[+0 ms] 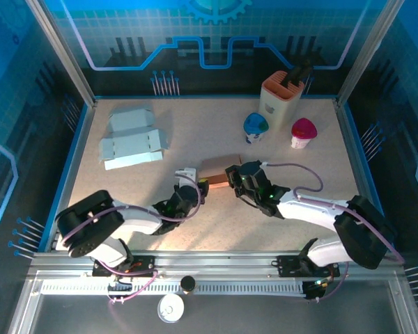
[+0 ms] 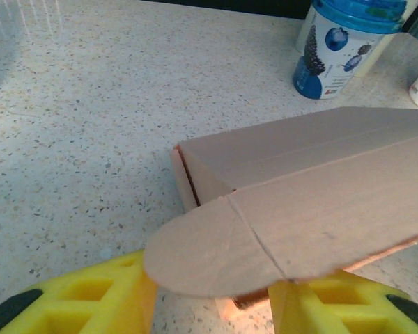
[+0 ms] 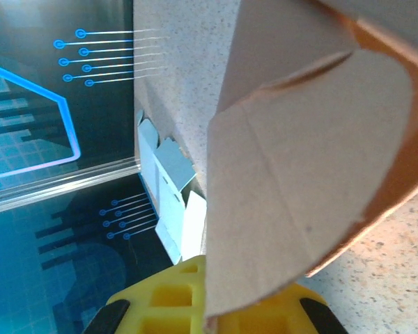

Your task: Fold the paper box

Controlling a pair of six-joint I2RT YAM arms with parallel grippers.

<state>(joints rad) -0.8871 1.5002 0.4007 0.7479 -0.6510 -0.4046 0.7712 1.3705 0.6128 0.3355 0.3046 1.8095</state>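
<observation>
As left hand [image 1: 198, 186] gapes, right hand [image 1: 234, 175] pinches box [image 1: 216, 169].

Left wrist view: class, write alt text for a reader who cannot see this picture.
A brown cardboard box with a rounded end flap rests on a speckled tabletop, the flap over the gap between the parted yellow jaws of the left gripper. A blue-lidded printed cup stands behind it.

Matt brown cardboard box [image 2: 313, 202], speckled stone-look matt tabletop [image 2: 76, 104], glossy plastic cup [image 2: 341, 49], yellow plastic fingers [image 2: 90, 299]
</observation>
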